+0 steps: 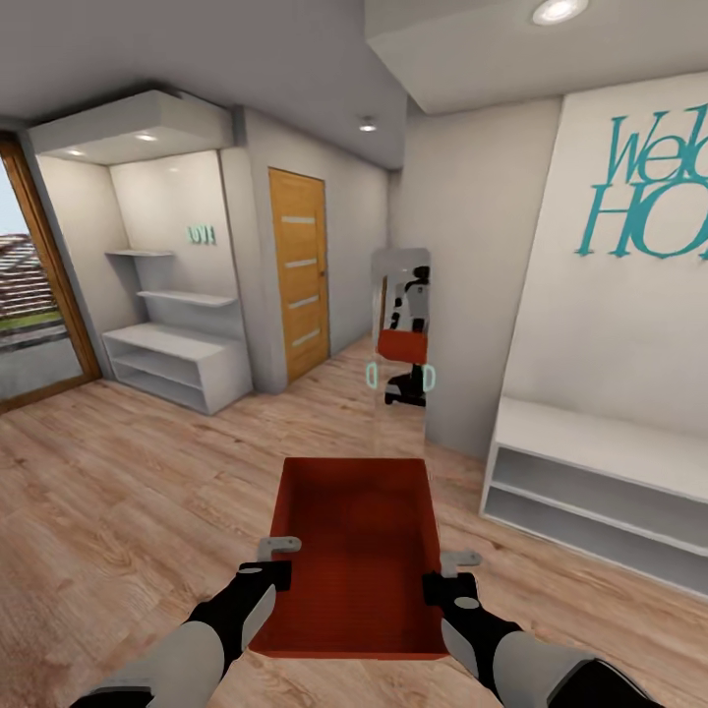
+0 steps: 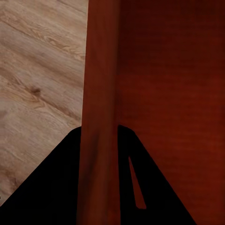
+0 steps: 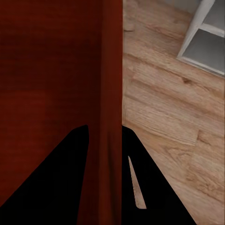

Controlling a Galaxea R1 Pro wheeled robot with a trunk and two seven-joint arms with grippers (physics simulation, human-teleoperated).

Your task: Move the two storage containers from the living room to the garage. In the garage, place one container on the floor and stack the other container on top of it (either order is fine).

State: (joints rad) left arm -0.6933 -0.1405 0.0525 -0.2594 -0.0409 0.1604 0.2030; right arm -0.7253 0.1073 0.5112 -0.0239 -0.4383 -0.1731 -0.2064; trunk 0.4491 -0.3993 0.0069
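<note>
I am holding one orange-red open-topped storage container (image 1: 359, 551) level in front of me, above a light wood plank floor. My left gripper (image 1: 280, 562) is shut on its left wall and my right gripper (image 1: 447, 580) on its right wall. In the left wrist view the black fingers (image 2: 56, 187) straddle the thin red wall (image 2: 99, 84), with the bin's inside beside it. The right wrist view has the same grip, with fingers (image 3: 56, 187) on either side of the wall (image 3: 111, 70). The garage is out of view.
A tall mirror (image 1: 401, 344) straight ahead reflects me and the bin. A white low shelf bench (image 1: 590, 472) lines the right wall. A wooden door (image 1: 298, 270) stands ahead on the left, past a white shelf unit (image 1: 177, 364) and a glazed door (image 1: 29, 295).
</note>
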